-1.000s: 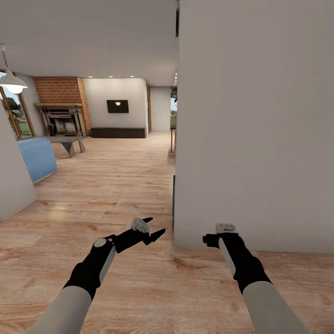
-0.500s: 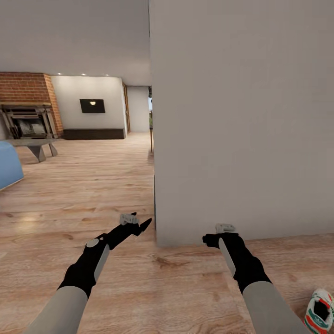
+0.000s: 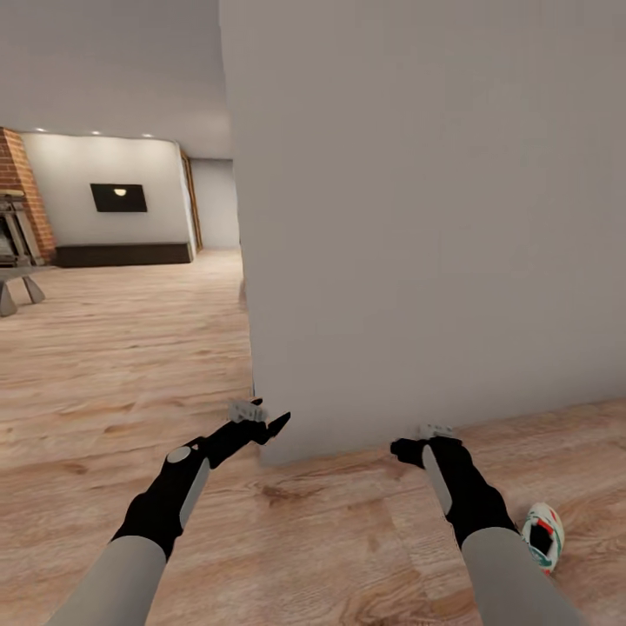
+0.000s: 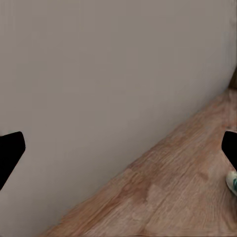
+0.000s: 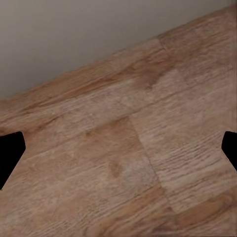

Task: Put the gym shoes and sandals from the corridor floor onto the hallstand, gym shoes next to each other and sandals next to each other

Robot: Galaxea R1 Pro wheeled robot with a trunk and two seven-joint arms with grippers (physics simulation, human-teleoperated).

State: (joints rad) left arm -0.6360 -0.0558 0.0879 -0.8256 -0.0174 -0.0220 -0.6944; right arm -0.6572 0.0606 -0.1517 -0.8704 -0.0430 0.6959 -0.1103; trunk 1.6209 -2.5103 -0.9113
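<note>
One gym shoe (image 3: pixel 543 537), white with teal stripes and an orange-red patch, lies on the wood-plank corridor floor (image 3: pixel 330 539) just right of my right forearm. A sliver of it (image 4: pixel 232 181) shows at the edge of the left wrist view. My left gripper (image 3: pixel 268 416) hangs open and empty over the floor near the wall's corner. My right gripper (image 3: pixel 409 449) is open and empty too, close to the wall's base. The other gym shoe, both sandals and the hallstand are out of view.
A plain grey wall (image 3: pixel 417 217) stands right ahead, its corner (image 3: pixel 253 382) near my left gripper. Past it on the left the floor runs into a living room with a wall-mounted black screen (image 3: pixel 118 197), a brick fireplace (image 3: pixel 13 200) and a bench (image 3: pixel 13 285).
The whole view has swung to the right: the wall and living room slid leftward in the picture and the gym shoe came into sight. Both arms keep about the same pose.
</note>
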